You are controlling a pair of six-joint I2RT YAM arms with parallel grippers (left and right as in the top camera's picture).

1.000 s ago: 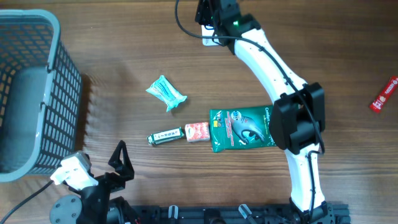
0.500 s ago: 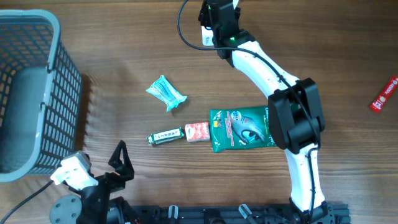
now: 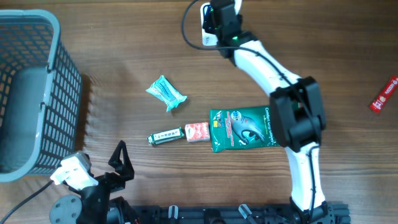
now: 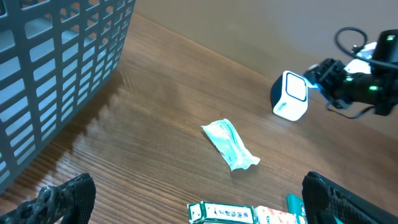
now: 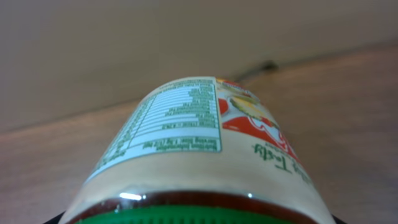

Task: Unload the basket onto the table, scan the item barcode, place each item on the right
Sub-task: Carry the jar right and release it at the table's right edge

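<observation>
- Cream label with a nutrition table wraps the container point(image 5: 199, 143), which fills the right wrist view. Its lower end, with a red and a green band, is cut off by the frame edge, and the fine print is too small to read.
- Right gripper point(image 3: 221, 12) sits at the top edge of the overhead view, clamped around the container. Its fingers are almost wholly hidden behind the container in the wrist view, and the container cannot be made out from overhead.
- White scanner point(image 3: 207, 26) stands just beside the right gripper, with a dark cable point(image 5: 255, 70) trailing near it.
- Left gripper point(image 3: 124, 160) is at the near edge, spread wide and holding nothing.
- Lying mid-tabletop:
  - a teal sachet point(image 3: 166, 92)
  - a green packet point(image 3: 241, 127), partly under the right arm
  - a small red-and-white pack point(image 3: 197, 131) touching the packet's left edge
  - a green-and-white stick point(image 3: 165, 135) just beside that
- Red wrapper point(image 3: 384, 94) is cut off at the right edge.
- Grey mesh basket point(image 3: 65, 106) stands at far left, partly out of frame.
- Tabletop point(image 3: 124, 56) is brown wood grain, with a plain beige wall behind it.
</observation>
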